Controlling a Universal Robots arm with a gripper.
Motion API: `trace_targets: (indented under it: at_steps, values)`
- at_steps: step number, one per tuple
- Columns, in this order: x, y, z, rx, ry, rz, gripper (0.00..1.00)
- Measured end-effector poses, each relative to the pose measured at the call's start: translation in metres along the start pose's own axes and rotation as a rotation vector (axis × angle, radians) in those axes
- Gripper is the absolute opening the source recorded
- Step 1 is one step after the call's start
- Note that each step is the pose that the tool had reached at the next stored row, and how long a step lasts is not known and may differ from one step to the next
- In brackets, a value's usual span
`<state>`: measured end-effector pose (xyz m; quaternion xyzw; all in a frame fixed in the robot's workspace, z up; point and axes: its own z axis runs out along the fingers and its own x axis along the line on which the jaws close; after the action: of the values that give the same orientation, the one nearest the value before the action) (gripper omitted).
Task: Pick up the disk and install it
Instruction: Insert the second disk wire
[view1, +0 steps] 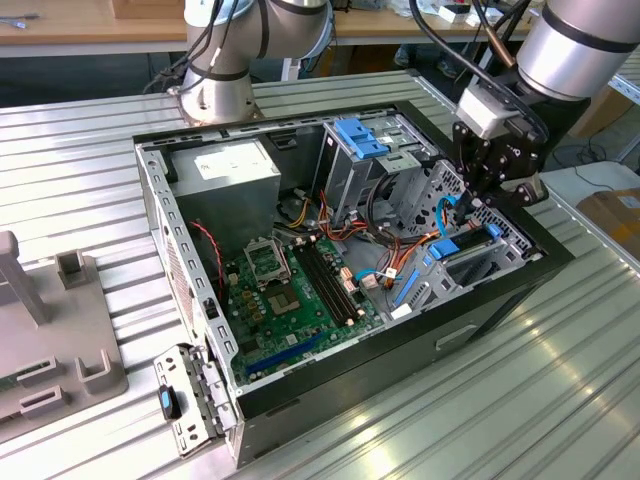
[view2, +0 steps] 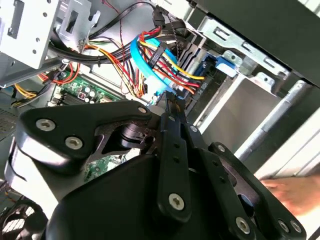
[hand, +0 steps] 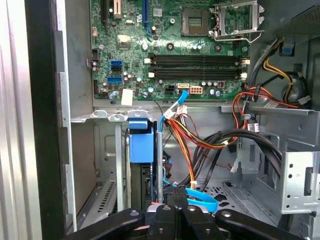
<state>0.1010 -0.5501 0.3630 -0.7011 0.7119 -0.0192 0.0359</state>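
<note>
Hovering over the drive bay at the exterior view's right end of the open computer case (view1: 190, 300), the hand (view1: 497, 190) stood just above the disk (view1: 470, 252). The disk lay seated low in the bay, a dark slab framed by blue rails; in the first wrist view its blue rail end (hand: 141, 141) sat upright beside a metal bay wall. The hand's fingers (hand: 175, 212) appeared pressed together in both wrist views, with nothing seen between them; it held no part of the disk.

Judgement on handling: the disk looked rigid and fairly dense for its size, with smooth metal faces likely to slip under a pinch. It should be treated as shock-sensitive; dropping or knocking it against the cage (view1: 355, 165) risks damage. The blue plastic rails seemed the sensible place to take hold, being the only raised, slightly yielding edges; the flat faces and the connector end were best left alone.

A bundle of coloured cables (view2: 160, 57) with a blue data lead (hand: 202, 200) crowded the bay directly beside the hand, and could snag. The motherboard (hand: 175, 45) lay well apart from the bay. The case rested on a ribbed metal bench (view1: 500, 400).
</note>
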Motion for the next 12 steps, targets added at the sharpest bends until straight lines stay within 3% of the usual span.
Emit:
trace_targets:
  at_steps: [2, 6, 9, 12]
  values:
    - [0.0001, 0.0000, -0.0004, 0.0003, 0.0084, -0.001, 0.11]
    - [0.0000, 0.0000, -0.0008, 0.0003, 0.0087, -0.001, 0.11]
    - [0.0002, -0.0009, -0.0104, 0.0003, 0.0084, -0.001, 0.11]
    - [0.0064, -0.0014, -0.0107, 0.0003, 0.0084, 0.000, 0.11]
